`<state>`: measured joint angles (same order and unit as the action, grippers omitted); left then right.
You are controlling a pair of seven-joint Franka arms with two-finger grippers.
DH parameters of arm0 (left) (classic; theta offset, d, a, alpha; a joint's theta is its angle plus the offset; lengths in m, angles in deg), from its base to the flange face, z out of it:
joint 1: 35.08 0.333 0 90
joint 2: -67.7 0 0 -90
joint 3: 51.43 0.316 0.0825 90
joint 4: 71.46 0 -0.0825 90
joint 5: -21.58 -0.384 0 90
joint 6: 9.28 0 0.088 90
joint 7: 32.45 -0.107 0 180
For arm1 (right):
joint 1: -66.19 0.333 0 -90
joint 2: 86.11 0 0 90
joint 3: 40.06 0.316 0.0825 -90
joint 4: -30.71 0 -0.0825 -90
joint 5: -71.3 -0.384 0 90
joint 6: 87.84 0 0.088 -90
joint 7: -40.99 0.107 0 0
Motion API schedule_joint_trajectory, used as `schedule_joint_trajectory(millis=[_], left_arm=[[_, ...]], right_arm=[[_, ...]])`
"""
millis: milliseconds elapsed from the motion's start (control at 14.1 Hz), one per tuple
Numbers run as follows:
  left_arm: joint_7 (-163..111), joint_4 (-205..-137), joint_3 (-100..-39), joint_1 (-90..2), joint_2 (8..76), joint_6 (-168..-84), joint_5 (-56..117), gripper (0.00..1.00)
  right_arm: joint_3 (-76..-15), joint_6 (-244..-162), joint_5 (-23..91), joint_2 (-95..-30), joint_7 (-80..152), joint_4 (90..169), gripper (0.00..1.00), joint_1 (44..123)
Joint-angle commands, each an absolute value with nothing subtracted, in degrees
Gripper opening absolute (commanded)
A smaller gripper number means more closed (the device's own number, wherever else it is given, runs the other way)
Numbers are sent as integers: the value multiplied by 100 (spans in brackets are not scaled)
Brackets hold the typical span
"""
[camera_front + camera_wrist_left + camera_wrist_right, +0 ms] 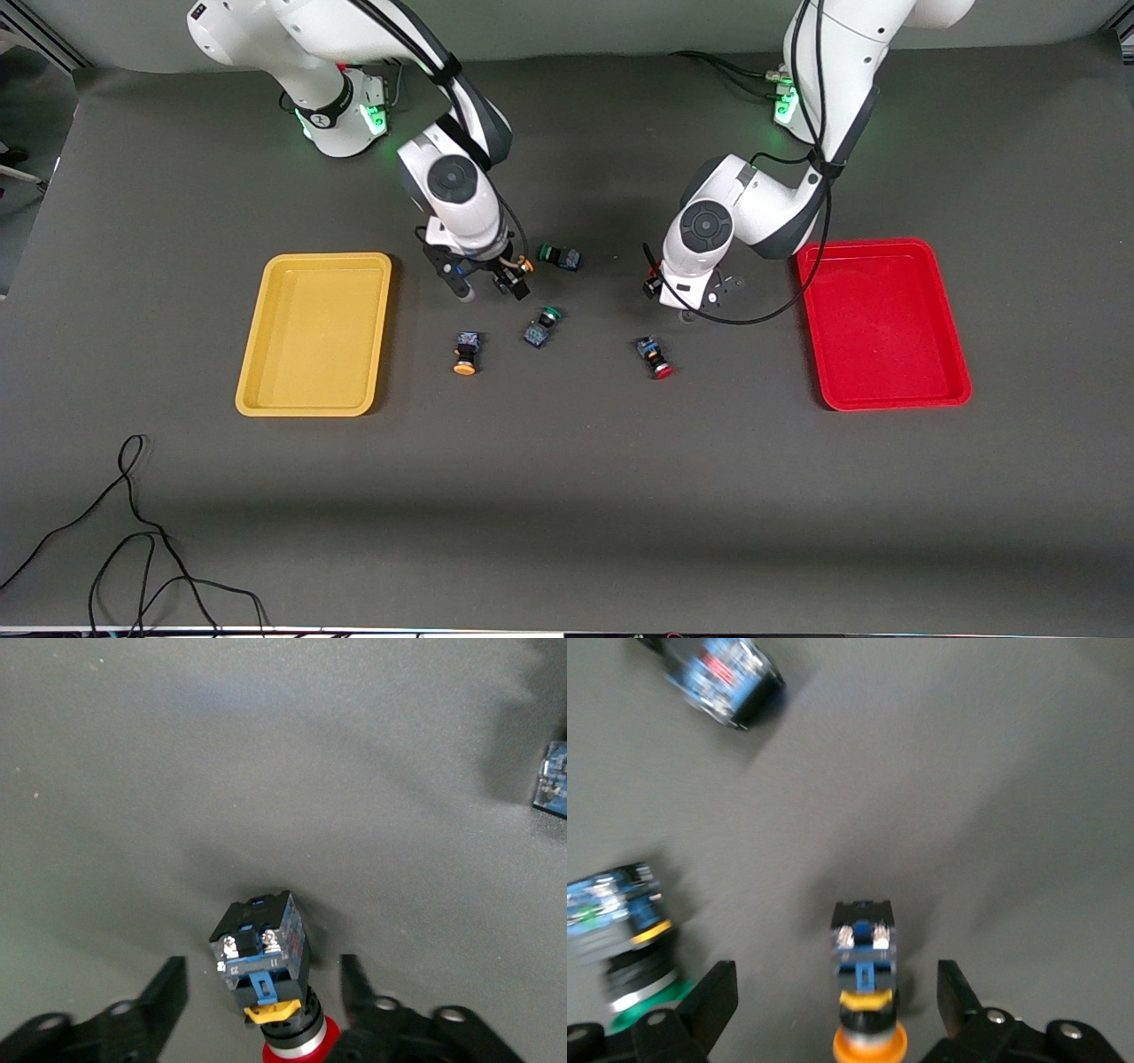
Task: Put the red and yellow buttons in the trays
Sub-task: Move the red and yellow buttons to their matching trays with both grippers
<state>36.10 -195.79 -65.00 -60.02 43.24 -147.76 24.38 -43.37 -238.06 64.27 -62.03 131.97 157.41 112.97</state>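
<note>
While both trays are lying empty, each arm is hovering low over the middle of the table (567, 496) with its fingers spread on either side of a switch. The right gripper (837, 992) is standing open around an orange button (866, 992), its cap pointing toward the wrist, presumably so the fingers can close on the square body. The left gripper (264, 992) is likewise open around a red button (270, 970). A second orange button (466, 352) and a second red button (656, 358) are lying nearer the front camera, between the yellow tray (257, 390) at the right arm's end and the red tray (948, 372) at the left arm's end. Two green switches (542, 328) are lying between them, apparently to be left alone.
</note>
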Motion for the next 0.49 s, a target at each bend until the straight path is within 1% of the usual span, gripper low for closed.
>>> schedule_joint_trajectory(millis=[0, 71, 141, 212, 283, 354, 424], left_arm=[[3716, -19636, -6427, -6083, 4441, -14807, 2483, 7], [3708, -19610, -6418, -6066, 4485, -14737, 2483, 0], [3681, -19583, -6418, -6057, 4563, -14632, 2483, 0], [3629, -19513, -6400, -6048, 4703, -14378, 2483, 0], [3585, -19365, -6365, -5978, 4835, -13932, 2465, 0], [3419, -19215, -6365, -5838, 4976, -13414, 2439, 0], [3026, -19109, -6365, -5628, 5151, -12922, 2421, 0]], right_arm=[[-4428, -23910, 6356, -6036, 13327, 15621, 99, 11426], [-4428, -23893, 6356, -6045, 13327, 15621, 90, 11418], [-4428, -23858, 6365, -6062, 13292, 15613, 69, 11418], [-4437, -23832, 6365, -6089, 13275, 15613, 45, 11418], [-4437, -23831, 6365, -6098, 13274, 15613, 22, 11418], [-4437, -23831, 6374, -6106, 13274, 15604, 11, 11418], [-4437, -23831, 6374, -6106, 13266, 15604, 7, 11418]])
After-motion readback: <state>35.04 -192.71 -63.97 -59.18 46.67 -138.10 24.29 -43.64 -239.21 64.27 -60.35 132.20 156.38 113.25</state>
